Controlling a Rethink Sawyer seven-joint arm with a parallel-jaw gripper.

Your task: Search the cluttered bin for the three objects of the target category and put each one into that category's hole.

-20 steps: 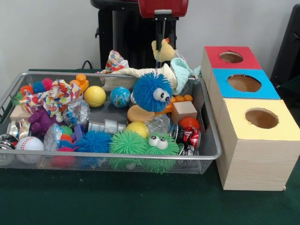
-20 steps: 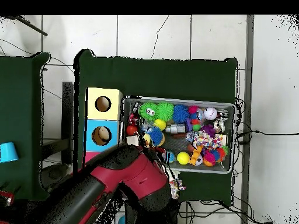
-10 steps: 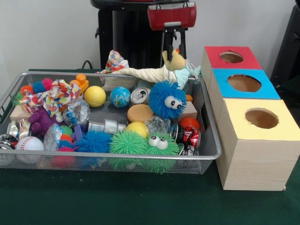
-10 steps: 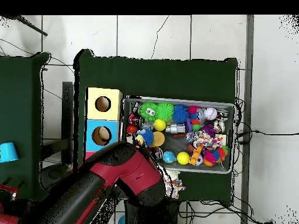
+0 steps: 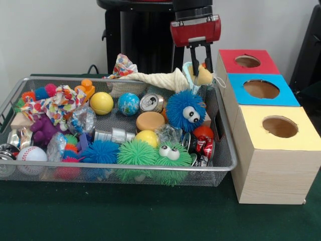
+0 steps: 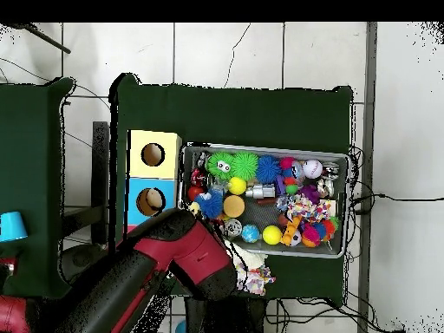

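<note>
A wire-mesh bin (image 5: 220, 150) sits on green felt, packed with soft and hard clutter. Beside it stand three wooden boxes with round holes in their tops — red box (image 5: 247, 61) farthest back, blue box (image 5: 261, 89) in the middle, yellow box (image 5: 278, 126) nearest the camera.

The gripper (image 5: 199, 64) hangs from the red wrist block above the bin's back corner next to the red box. Its thin black fingers (image 5: 193, 63) point down at a slant and are pinched on a fine strand; a small yellow plush bit (image 5: 203, 75) sits right at their tips. Below it, a fuzzy blue ball (image 5: 186, 110) with spiky rubber hairs and two googly eyes hangs or rests low among the clutter, beneath the jaws — whether it touches the items under it cannot be told.

Around it: a dented silver can (image 5: 151, 102), a flat tan disc (image 5: 150, 121), a smooth yellow ball (image 5: 102, 103), a globe ball (image 5: 129, 104), a twisted white rope toy (image 5: 155, 78), a crinkled patterned cloth (image 5: 52, 103). At the front rim lie two spiky green balls, one with eyes (image 5: 170, 156), a baseball (image 5: 32, 153) and a crushed red can (image 5: 203, 144).

From overhead the red arm (image 6: 165, 269) covers the red box and the gripper; the blue ball (image 6: 208, 205) shows at the bin's end beside the blue box (image 6: 149, 201).
</note>
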